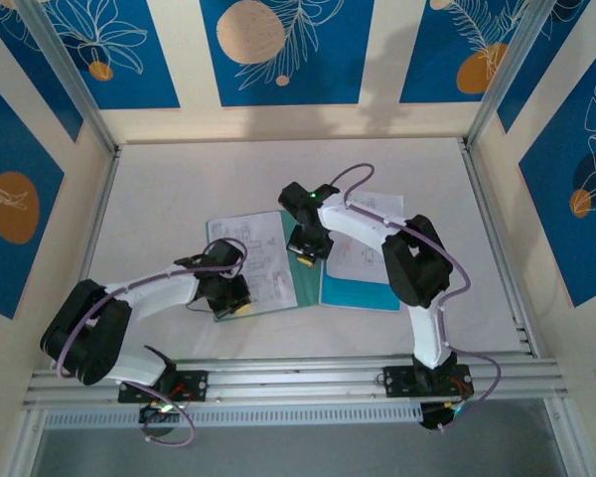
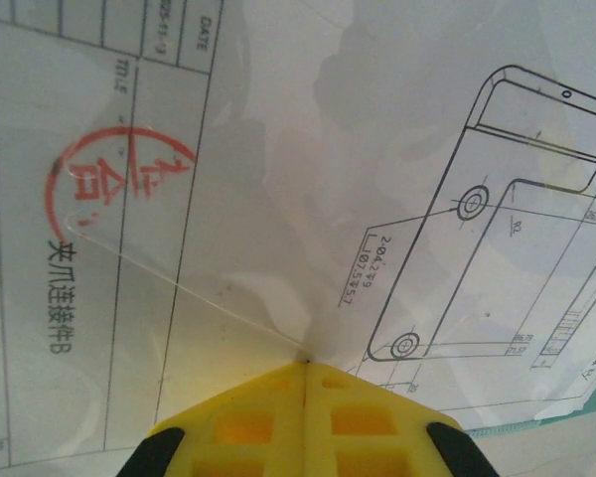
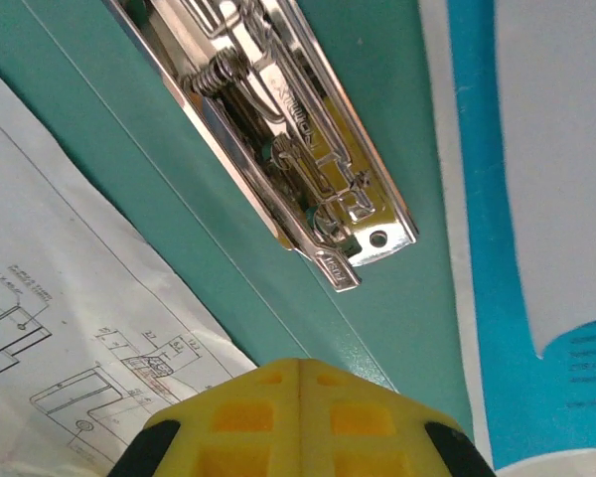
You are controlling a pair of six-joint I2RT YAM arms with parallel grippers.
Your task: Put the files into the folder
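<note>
L fingers [image 2: 305, 378] pressed together, nothing between, tips down on a white drawing sheet [image 2: 397, 199] of the files. Red stamp [image 2: 119, 169] ahead-left of tips. Thin teal strip of the folder [image 2: 546, 425] low right, past the sheet's edge.

R fingers [image 3: 300, 376] together too, empty, over folder's bare teal inside. Metal clip [image 3: 298, 149] straight ahead of tips, apart from them. Edge of the same white drawing sheet [image 3: 70, 298] just left of tips. Bright blue sheet [image 3: 487, 318] off to the right w/ white paper [image 3: 566, 149] on top.

Top cam adds layout: L fingers [image 1: 234, 298] at near edge of left sheet, R fingers [image 1: 306, 256] at the spine btw. both stacks. Open table [image 1: 179, 189] beyond and to both sides, frame rail [image 1: 298, 370] close behind. Wrist cams add stamp and clip detail.
</note>
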